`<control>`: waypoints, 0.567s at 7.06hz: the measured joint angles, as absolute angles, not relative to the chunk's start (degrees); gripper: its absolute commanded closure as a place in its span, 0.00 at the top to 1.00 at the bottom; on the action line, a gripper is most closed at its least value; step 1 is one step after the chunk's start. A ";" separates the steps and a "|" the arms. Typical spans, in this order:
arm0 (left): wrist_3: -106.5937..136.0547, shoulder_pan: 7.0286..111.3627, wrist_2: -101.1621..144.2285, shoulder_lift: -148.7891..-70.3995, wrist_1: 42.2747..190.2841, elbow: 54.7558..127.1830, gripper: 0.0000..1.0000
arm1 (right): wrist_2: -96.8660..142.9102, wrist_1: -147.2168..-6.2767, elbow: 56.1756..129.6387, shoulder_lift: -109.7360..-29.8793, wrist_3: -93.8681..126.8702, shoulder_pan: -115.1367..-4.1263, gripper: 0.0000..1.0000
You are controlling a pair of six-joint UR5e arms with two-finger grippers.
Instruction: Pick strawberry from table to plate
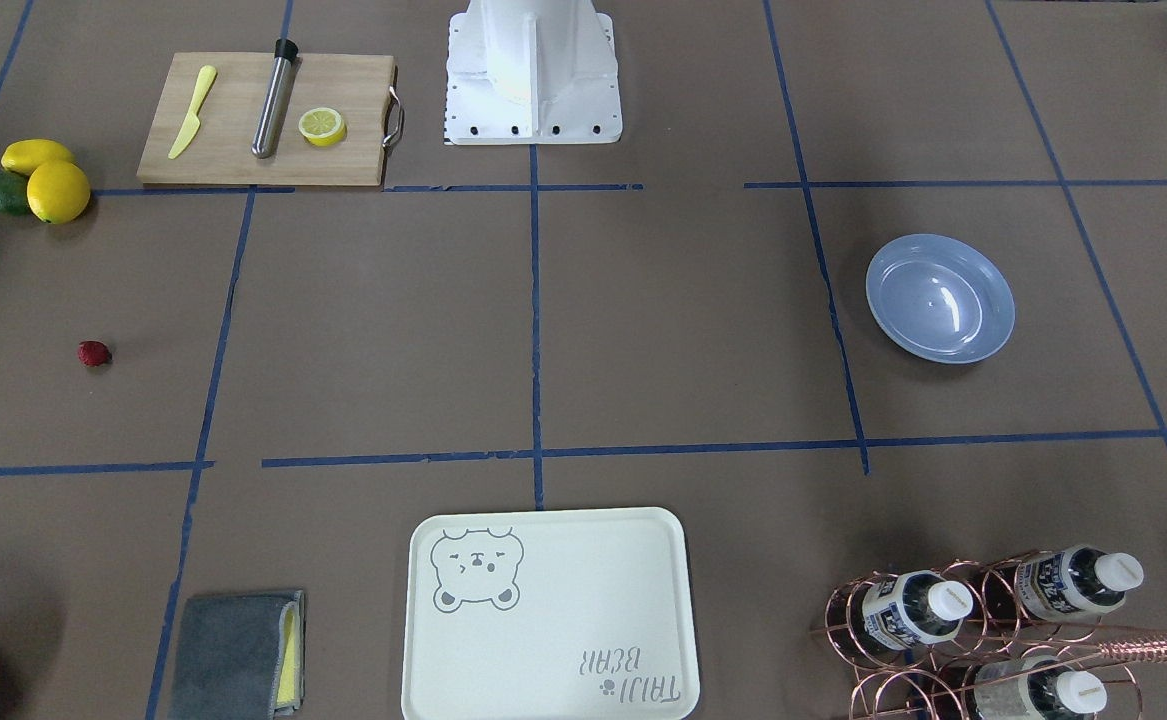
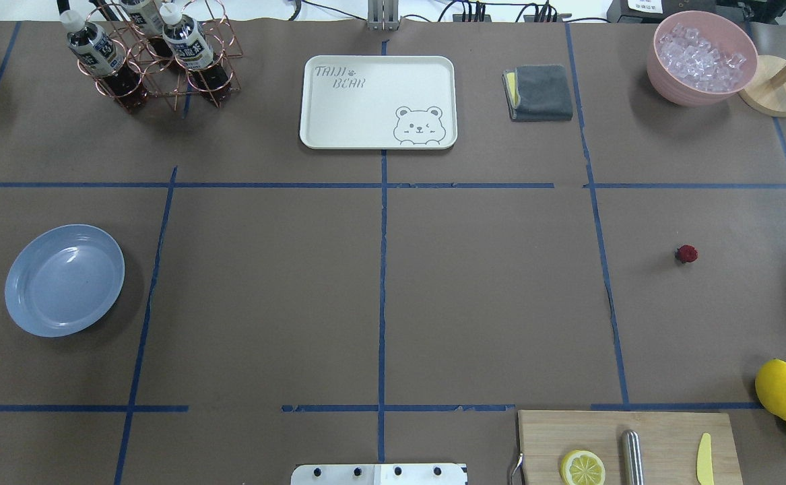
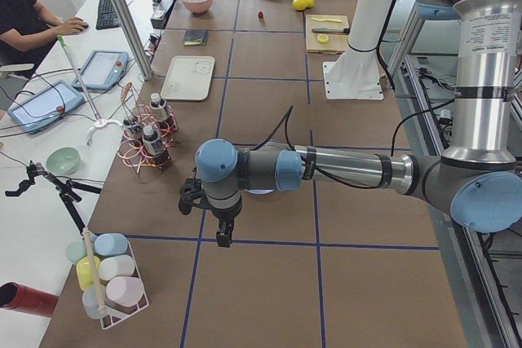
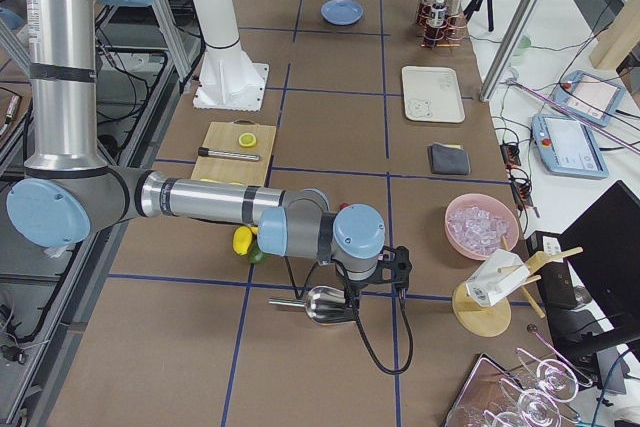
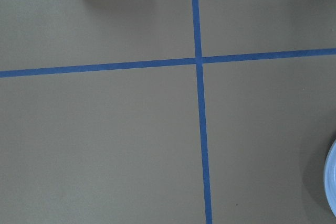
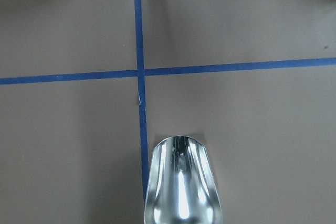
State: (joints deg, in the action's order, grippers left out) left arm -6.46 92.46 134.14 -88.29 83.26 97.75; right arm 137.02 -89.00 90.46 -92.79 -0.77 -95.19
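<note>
Spotting strawberry lying on bare counter, at 3 o'clock in overhead view. Noting light-blue plate sitting well apart at 9 o'clock, and lemons at 5 o'clock from strawberry. Seeing left gripper hanging over counter near plate, right gripper hanging above metal scoop. Showing only in side views, so cannot tell whether fingers spread or pressed together.

Opposed overhead, front views; shared table
</note>
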 measured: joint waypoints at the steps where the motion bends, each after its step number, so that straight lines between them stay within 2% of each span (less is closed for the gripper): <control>1: -6.38 92.45 134.05 -88.37 83.32 98.42 1.00 | 137.02 -88.90 90.46 -92.81 -0.70 -95.19 1.00; 4: -4.59 92.11 134.03 -89.00 85.12 102.53 1.00 | 137.14 -88.84 90.79 -92.59 -0.43 -95.19 1.00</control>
State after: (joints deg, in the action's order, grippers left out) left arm -4.59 92.11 134.03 -89.00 85.12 102.53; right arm 137.14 -88.84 90.79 -92.59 -0.43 -95.19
